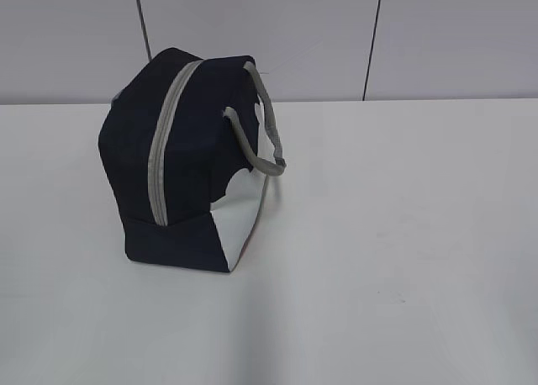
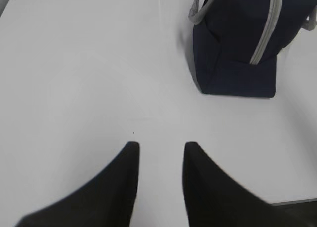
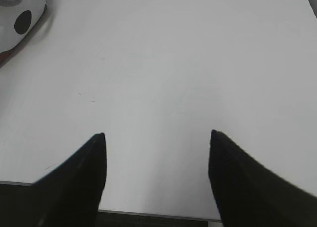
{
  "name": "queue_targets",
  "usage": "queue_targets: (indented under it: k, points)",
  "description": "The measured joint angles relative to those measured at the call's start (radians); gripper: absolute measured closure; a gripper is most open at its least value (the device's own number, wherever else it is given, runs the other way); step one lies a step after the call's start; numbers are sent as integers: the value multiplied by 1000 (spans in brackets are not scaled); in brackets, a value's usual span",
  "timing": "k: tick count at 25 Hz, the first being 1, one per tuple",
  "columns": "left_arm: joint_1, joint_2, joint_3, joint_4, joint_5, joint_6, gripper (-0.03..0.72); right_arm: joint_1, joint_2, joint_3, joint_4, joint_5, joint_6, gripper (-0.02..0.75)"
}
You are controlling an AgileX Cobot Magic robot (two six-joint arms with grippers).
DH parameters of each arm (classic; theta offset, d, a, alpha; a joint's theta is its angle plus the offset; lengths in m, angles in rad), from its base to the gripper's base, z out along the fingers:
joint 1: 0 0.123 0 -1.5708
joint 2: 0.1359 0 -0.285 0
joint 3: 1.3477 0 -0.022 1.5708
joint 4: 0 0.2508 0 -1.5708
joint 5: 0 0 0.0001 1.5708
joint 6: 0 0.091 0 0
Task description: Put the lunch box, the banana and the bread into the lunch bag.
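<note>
Your left claw (image 2: pixel 161 147) hangs over bare table (image 2: pixel 89 73), jaws partly apart, holding nothing. The lunch bag (image 1: pixel 181 166) stands left of centre, zipper (image 1: pixel 162 141) shut, handles (image 1: pixel 262 120) drooping. Your right claw (image 3: pixel 157 135) is wide open, empty.

Lunch bag (image 1: pixel 193 166): dark navy cloth, matt, with a faint woven texture and soft creases at the corners. Zipper (image 1: pixel 165 141): grey fabric tape, matt. Strap handles (image 1: pixel 261 124): grey webbing, dull, slightly ribbed. End panel (image 1: pixel 244 217): white, smooth, smoother than the navy cloth; in the right wrist view it carries a black printed spot.

Counter (image 1: pixel 403 259): white, smooth, low sheen, a few tiny dark specks.

Left gripper (image 2: pixel 161 157) and right gripper (image 3: pixel 156 142): black fingers, matt, smooth, material not discernible.
</note>
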Motion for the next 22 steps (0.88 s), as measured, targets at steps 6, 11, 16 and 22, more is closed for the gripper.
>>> queue_targets:
  k: [6,11,16,22]
  points:
    - [1,0,1,34,-2,0,453,0,0,0,0,0,0,259]
    - [1,0,1,34,-2,0,453,0,0,0,0,0,0,259]
    - [1,0,2,34,-2,0,453,0,0,0,0,0,0,259]
    - [1,0,2,34,-2,0,453,0,0,0,0,0,0,259]
